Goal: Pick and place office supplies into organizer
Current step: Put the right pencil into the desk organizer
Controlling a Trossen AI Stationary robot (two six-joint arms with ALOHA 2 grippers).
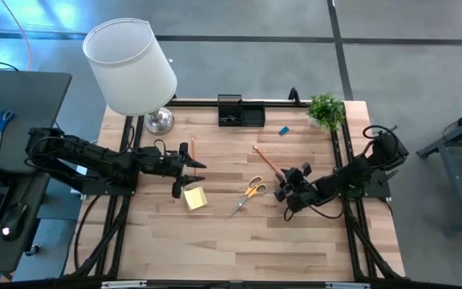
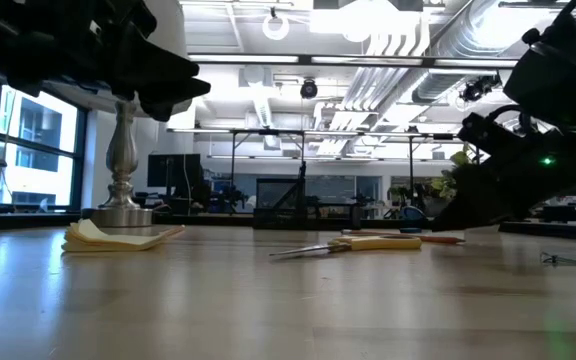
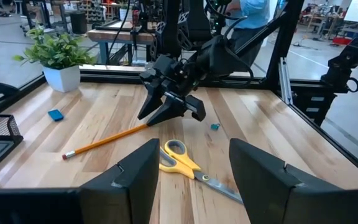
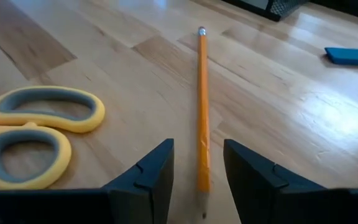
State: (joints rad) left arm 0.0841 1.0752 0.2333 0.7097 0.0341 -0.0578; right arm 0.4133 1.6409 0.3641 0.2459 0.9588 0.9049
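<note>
Currently right gripper [image 1: 285, 191] spread, low over near tip of orange pencil [image 4: 202, 106], not touching; orange scissors [image 1: 253, 191] just left. Left gripper [image 1: 184, 160] spread, raised above yellow sticky pad [image 1: 195, 197]. Organizer [image 1: 241, 111] at far table edge, centre; blue eraser [image 1: 283, 130] right of it, plant [image 1: 326, 108] far right corner, lamp [image 1: 133, 68] far left. Bare wood [image 1: 239, 241] along near edge.
</note>
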